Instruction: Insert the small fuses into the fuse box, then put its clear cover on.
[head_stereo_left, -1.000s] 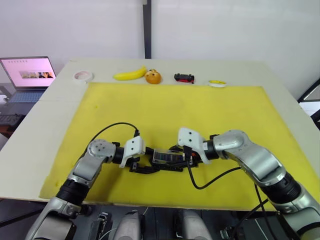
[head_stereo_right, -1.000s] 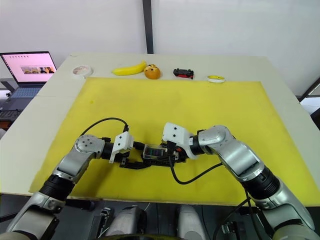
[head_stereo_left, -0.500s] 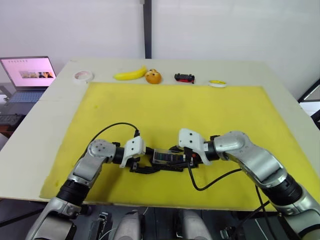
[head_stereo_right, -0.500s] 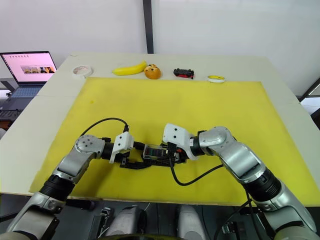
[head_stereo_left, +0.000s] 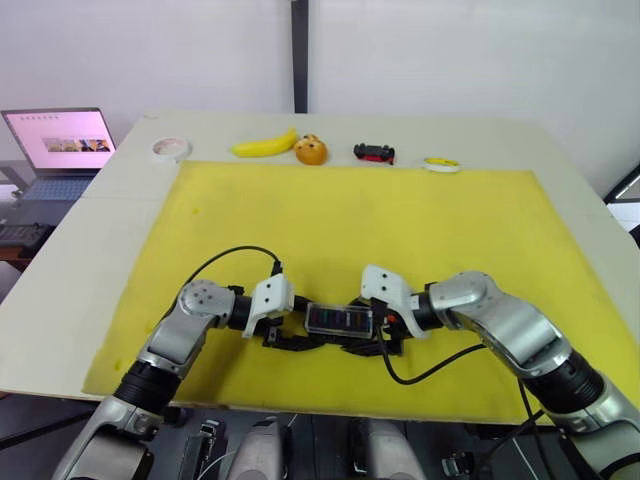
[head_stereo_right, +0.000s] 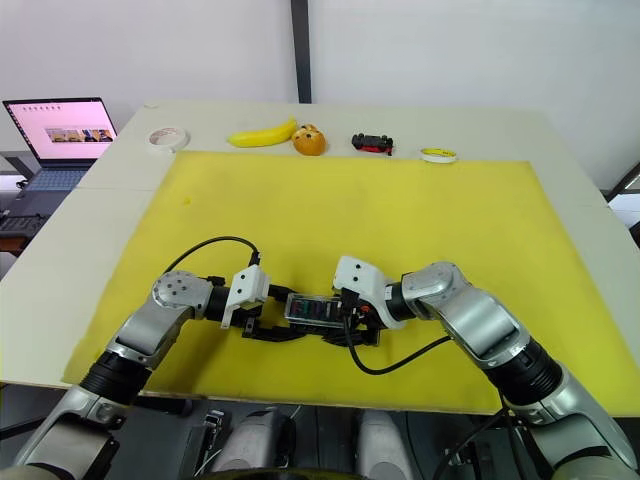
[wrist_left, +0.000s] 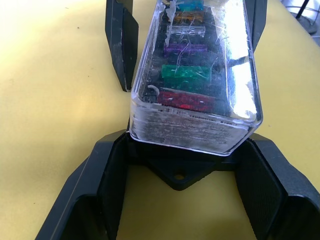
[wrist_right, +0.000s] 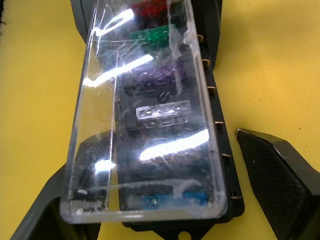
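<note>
Seating the clear cover (wrist_left: 200, 75) over the fuse box (head_stereo_left: 335, 335), with the small fuses (wrist_left: 186, 75) already in their slots beneath it.

The left jaws were closed on one end of the box and the right jaws stood open at the other, on the yellow mat (head_stereo_left: 400, 220) near the counter's (head_stereo_left: 60, 290) front edge; the right gripper (head_stereo_left: 372, 342) held nothing. The cover looked on, though perhaps not pressed fully home. Banana (head_stereo_left: 262, 147), toy car (head_stereo_left: 373, 153), tape roll (head_stereo_left: 171, 149) and laptop (head_stereo_left: 60, 140) sat well apart, obstructing nothing.

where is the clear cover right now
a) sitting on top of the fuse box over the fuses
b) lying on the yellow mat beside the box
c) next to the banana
a: the clear cover sits on the fuse box, with the small fuses showing through it.
</note>
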